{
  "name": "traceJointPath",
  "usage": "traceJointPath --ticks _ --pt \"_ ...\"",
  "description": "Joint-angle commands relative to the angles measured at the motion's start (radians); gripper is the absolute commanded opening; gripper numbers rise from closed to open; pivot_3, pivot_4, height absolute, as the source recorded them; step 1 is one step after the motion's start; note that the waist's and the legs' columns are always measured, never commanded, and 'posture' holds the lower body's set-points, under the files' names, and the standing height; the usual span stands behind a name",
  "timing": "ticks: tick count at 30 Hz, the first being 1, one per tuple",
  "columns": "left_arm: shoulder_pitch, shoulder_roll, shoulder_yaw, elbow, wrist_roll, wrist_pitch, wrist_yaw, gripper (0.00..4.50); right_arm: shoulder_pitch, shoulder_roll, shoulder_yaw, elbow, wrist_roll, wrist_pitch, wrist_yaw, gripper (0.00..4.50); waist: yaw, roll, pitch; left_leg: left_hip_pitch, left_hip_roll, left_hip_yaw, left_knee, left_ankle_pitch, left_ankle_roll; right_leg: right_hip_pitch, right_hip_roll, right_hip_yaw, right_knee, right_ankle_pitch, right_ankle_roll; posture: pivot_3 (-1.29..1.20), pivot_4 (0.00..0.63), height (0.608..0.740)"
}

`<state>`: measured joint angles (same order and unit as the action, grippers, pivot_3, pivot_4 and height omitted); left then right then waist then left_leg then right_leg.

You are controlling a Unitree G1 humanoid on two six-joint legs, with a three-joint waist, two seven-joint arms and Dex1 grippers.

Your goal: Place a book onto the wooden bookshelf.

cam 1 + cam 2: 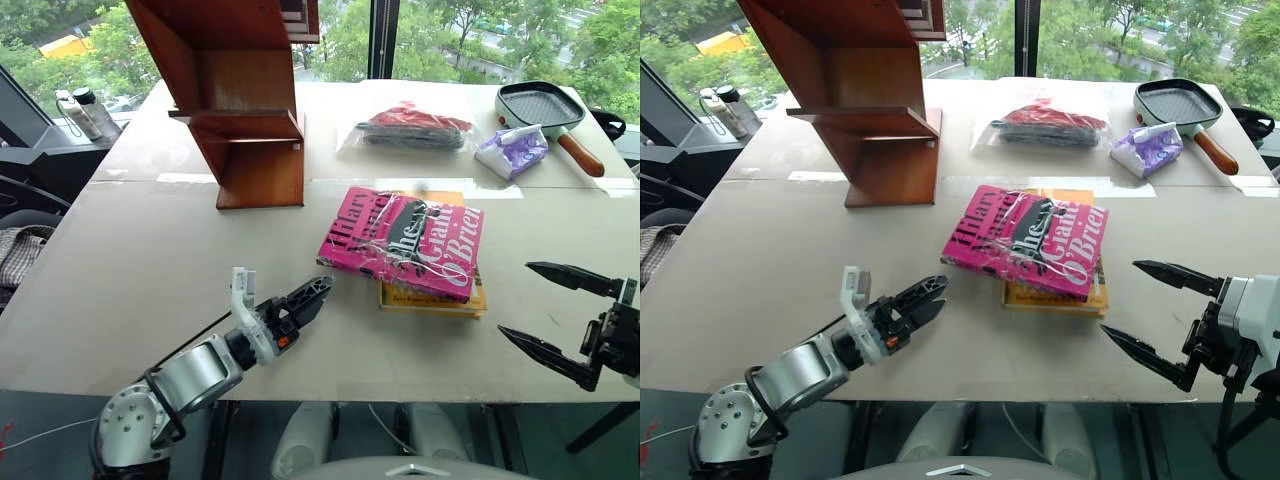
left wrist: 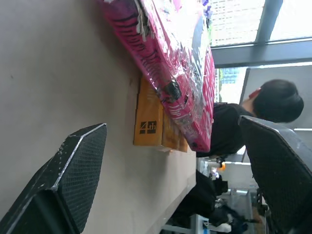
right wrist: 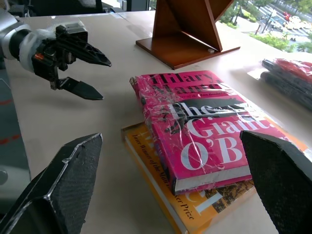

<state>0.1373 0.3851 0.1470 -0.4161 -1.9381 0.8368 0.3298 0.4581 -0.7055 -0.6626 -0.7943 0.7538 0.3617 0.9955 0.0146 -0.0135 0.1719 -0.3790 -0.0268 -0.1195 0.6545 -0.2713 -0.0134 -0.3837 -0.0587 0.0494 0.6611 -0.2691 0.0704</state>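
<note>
We see the book (image 1: 405, 243), a thick magenta-pink hardback in crinkled glossy wrap with big white and black cover lettering and a dark picture at its centre, lying flat on a yellow-orange book (image 1: 436, 297) near the middle of the tabletop (image 1: 150, 270). At about ten o'clock from it stands the wooden bookshelf (image 1: 245, 110), reddish-brown and polished, with slanted side panels. At eight o'clock our left hand (image 1: 312, 297) hovers just beside the book's near corner, fingers apart and holding nothing. At four o'clock our right hand (image 1: 545, 308) hovers above the tabletop, its two black fingers spread wide and empty. Past the book, at twelve to two o'clock, lie a clear bag of red and dark items (image 1: 410, 128), a purple-and-white pouch (image 1: 512, 150) and a square grill pan (image 1: 545, 108).
</note>
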Motion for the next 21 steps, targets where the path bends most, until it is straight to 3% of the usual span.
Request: traceJointPath --ticks 1,21 --pt "-0.005 -0.077 -0.024 0.015 -0.034 -0.054 0.076 4.45 0.031 0.006 -0.048 -0.052 0.01 -0.024 -0.021 4.5 0.0 0.001 -0.001 0.0 -0.002 0.002 0.0 0.0 0.0 0.0 0.0 0.0 0.0 0.0 0.0 0.0 0.15 0.74" --pt "-0.107 -0.328 -0.051 0.163 -0.034 -0.067 0.25 4.45 0.114 -0.01 -0.102 -0.145 0.076 -0.018 -0.082 4.5 0.011 0.008 -0.01 0.001 -0.004 0.003 0.0 0.0 0.0 0.005 0.002 -0.001 -0.003 0.0 0.0 0.0 0.15 0.74"
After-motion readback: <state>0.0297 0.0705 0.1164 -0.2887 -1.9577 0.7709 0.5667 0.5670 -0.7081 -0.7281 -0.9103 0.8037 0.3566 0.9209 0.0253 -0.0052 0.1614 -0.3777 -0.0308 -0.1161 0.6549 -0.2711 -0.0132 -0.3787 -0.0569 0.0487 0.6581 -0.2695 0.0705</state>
